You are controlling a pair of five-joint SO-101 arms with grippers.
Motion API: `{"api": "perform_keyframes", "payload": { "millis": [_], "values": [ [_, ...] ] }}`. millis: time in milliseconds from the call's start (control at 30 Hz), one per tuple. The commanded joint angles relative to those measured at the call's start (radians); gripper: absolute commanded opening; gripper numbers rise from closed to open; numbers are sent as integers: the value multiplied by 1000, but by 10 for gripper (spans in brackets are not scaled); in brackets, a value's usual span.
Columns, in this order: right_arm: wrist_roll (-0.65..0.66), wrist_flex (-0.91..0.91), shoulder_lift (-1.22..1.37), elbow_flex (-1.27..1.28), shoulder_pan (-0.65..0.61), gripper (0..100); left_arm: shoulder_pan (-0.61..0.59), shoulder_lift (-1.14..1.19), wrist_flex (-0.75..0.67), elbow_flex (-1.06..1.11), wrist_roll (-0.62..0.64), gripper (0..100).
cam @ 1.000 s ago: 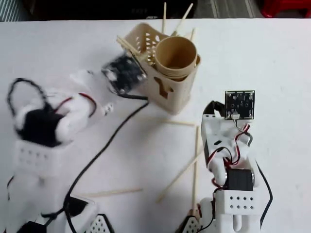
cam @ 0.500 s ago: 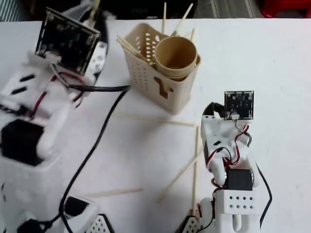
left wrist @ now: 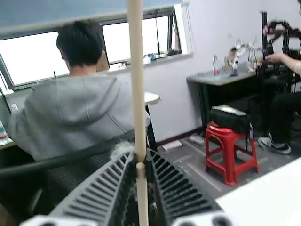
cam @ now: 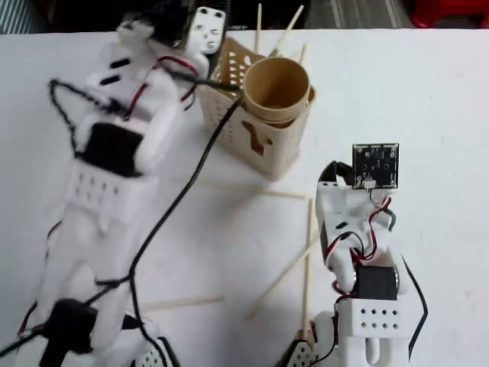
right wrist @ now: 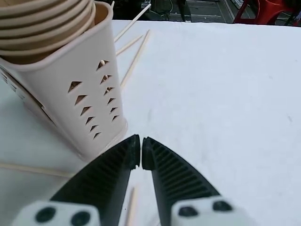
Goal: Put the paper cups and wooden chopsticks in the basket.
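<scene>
Swung up to the basket (cam: pixel 263 149), the left gripper (left wrist: pixel 139 160) clamps a wooden chopstick (left wrist: pixel 135 70) upright, seemingly to drop it in, while the right gripper (right wrist: pixel 140 151) rests closed, empty

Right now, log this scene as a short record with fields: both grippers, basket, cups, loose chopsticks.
Left gripper: shut on a chopstick, up off the table, facing the room
Right gripper: shut, empty, low near the basket
Basket: upright on the table
Paper cups: stacked inside the basket
Loose chopsticks: four on the table between the arms
Far chopsticks: lying past the basket
</scene>
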Motion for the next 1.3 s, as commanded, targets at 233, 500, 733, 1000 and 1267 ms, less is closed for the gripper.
{"api": "perform_keyframes", "payload": {
  "millis": [233, 500, 733, 1000, 1267],
  "values": [
    [2, -24, -15, -11, 5, 25, 5, 165, 38, -38, 8, 24],
    [2, -24, -15, -11, 5, 25, -10, 189, 186, -48, 11, 158],
    [2, -24, -13, -11, 5, 25, -59, 163, 244, -51, 9, 159],
    [2, -24, -10, -12, 8, 25, -68, -56, 457, -49, -9, 158],
    [0, -24, -15, -14, 10, 25, -67, -165, 761, -40, -210, 158]
  ]
}}
